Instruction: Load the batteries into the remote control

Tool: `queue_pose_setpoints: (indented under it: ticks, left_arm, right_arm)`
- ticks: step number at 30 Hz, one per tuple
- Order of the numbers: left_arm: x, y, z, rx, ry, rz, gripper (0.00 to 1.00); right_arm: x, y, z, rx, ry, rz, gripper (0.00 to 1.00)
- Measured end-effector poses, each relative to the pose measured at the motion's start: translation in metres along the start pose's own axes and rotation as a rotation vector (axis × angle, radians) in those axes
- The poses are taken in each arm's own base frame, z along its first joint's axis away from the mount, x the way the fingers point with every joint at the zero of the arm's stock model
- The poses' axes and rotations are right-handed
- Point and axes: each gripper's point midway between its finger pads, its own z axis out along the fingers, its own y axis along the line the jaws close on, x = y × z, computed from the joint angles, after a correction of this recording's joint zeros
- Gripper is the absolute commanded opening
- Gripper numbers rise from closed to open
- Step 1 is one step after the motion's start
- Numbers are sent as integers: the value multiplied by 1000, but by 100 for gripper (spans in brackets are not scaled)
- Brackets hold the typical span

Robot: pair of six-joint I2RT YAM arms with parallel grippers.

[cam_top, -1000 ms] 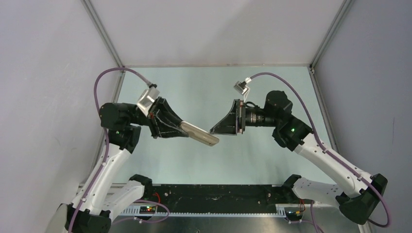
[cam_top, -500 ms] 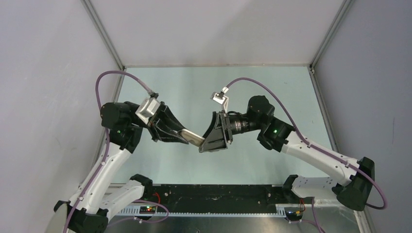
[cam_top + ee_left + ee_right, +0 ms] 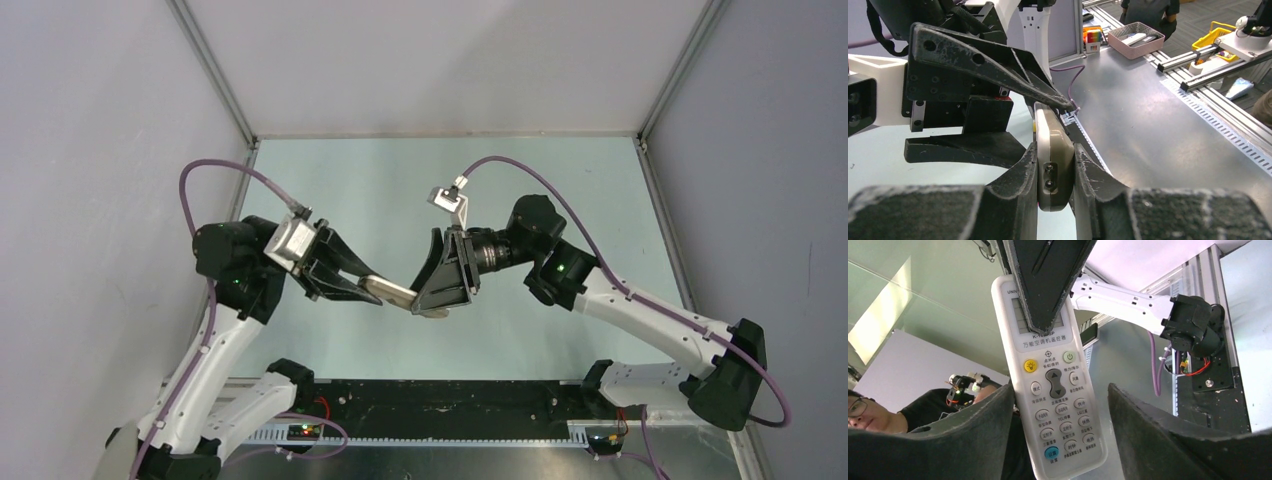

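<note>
Top view: L gripper is pinching the remote control by 1 end and holding it in the air above the pale green table, long axis pointing toward the R arm. R gripper is sitting around the free end. Batteries are not showing in any view. L wrist view: the 2 rough black pads are pressing on the remote's broad faces, w/ its narrow tan side facing the cam. That side is looking smooth and round-cornered, w/ a small dark recess carrying 2 round fittings. R wrist view: the white buttoned face is filling the frame, w/ a glossy shell, a small display up top and rubbery-looking keys below. R fingers are standing spread, 1 at each long side, w/ a clear gap on 1 side, so not pinching. Assessment: item is appearing light, stiff, hard plastic. It is prob. slippery on the flat faces and unlikely to crush under moderate grip. Best hold is looking to be across the long side edges near mid-length, keeping off keys, display and the back's battery slot, which is not showing here.
</note>
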Motion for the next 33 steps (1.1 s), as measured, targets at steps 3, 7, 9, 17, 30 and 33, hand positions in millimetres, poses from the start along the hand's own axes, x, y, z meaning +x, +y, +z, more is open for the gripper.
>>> queue_pose_setpoints:
  ticks: [3,7,9,17,30,33]
  left_arm:
    - [-1,-2,0,1,0,12,0]
    - [-1,-2,0,2,0,9,1]
    - [0,-2,0,3,0,7,14]
    - [0,5,1,-5,-6,-14,99]
    - [-5,87,-28,-332,-141,-212,100]
    - [-5,114,-49,-479,-216,-293,100]
  right_arm:
    - [0,3,0,-15,6,1,54]
    - [1,5,-1,-34,20,-5,39]
    - [1,5,-1,-37,25,-4,34]
    - [0,3,-1,-36,27,29,26]
    - [-19,-77,-46,336,-126,188,25]
    - [-16,-116,-70,554,-193,238,24]
